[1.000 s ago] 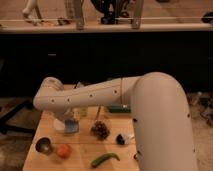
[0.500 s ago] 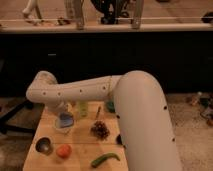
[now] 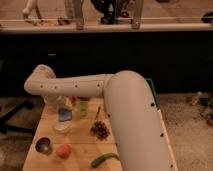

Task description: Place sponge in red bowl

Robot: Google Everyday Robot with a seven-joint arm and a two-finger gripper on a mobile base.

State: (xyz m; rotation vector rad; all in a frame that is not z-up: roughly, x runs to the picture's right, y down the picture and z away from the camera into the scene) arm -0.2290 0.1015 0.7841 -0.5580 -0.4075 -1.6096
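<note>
My white arm comes in from the lower right and bends at an elbow (image 3: 41, 80) over the left of the wooden table (image 3: 80, 145). The gripper (image 3: 60, 106) hangs down from the elbow over the table's back left. Just under it is a blue object (image 3: 64, 115), possibly the sponge, above a pale round dish (image 3: 62, 128). I cannot tell whether the gripper holds the blue object. No red bowl shows; the arm hides part of the table.
A green cup (image 3: 82, 108) stands right of the gripper. A brown cluster (image 3: 100, 130), a metal cup (image 3: 43, 146), an orange fruit (image 3: 63, 151) and a long green vegetable (image 3: 105, 159) lie nearer the front. A dark counter runs behind the table.
The elbow has risen and shifted a little left over the last second. The gripper end stays over the back left of the table, by the blue object.
</note>
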